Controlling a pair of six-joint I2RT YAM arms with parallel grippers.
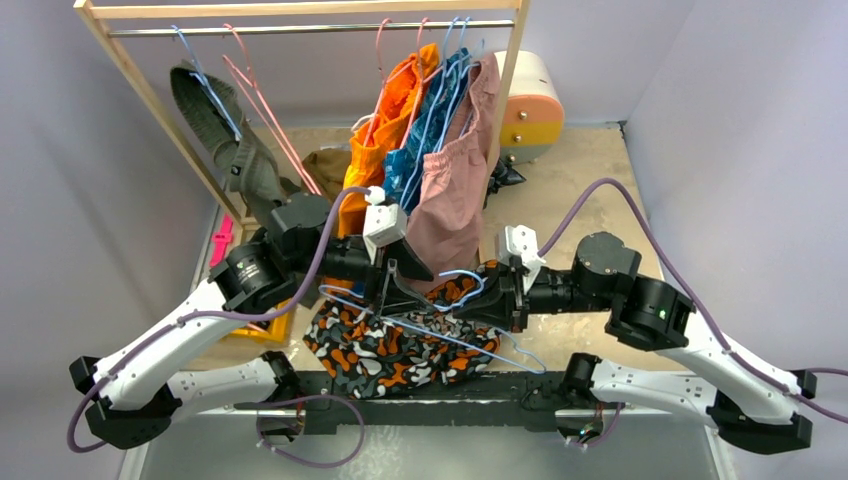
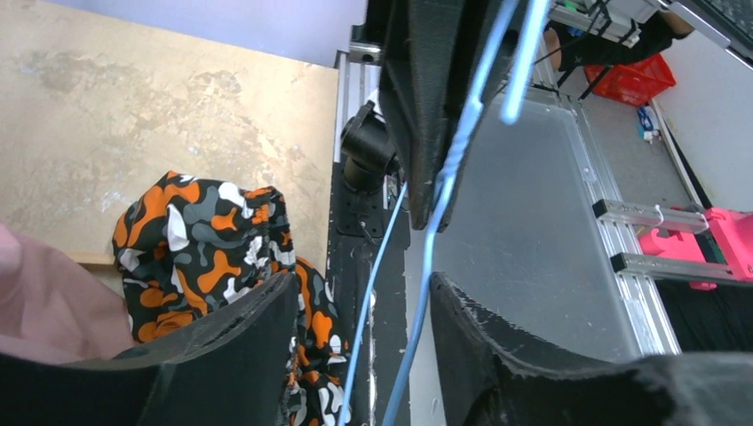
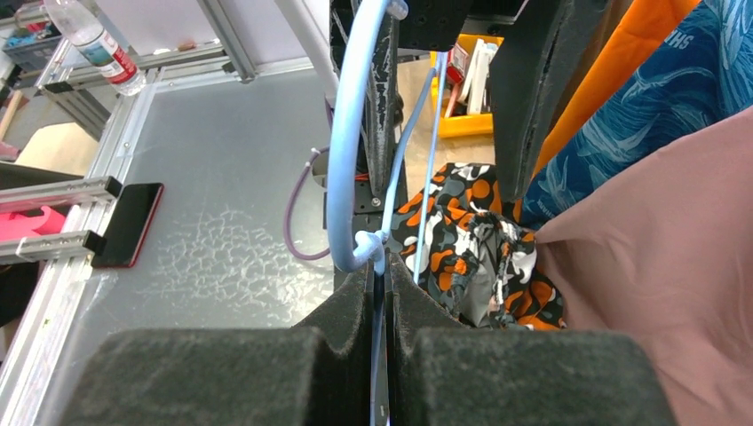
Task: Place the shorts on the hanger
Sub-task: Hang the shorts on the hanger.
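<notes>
The right gripper (image 3: 382,275) was closed tight on the hanger (image 3: 342,133), pinching the thin light-blue wire just under the twist of its neck, so the hook curved up in front of the wrist camera. The left gripper (image 2: 364,284) stood wide apart and held nothing, though two wires of the same hanger passed between its fingers (image 2: 240,346). The hanger hung in the air between the two arms, and the shorts (image 1: 390,355) lay crumpled below it on the near edge of the counter (image 2: 133,106), partly over the black base rail and not touching the wire as far as I could tell. To my judgement the step in hand was to pass the hanger from the right gripper to the left. It would go well if the right arm kept the neck firm so the triangle did not swing, and if the left gripper closed firmly on the hanger before the right let go. The counter was a worn beige board. Behind it stood a wooden rack (image 1: 300,28) with pink shorts (image 1: 450,190) and orange shorts (image 1: 385,120) on other hangers.
</notes>
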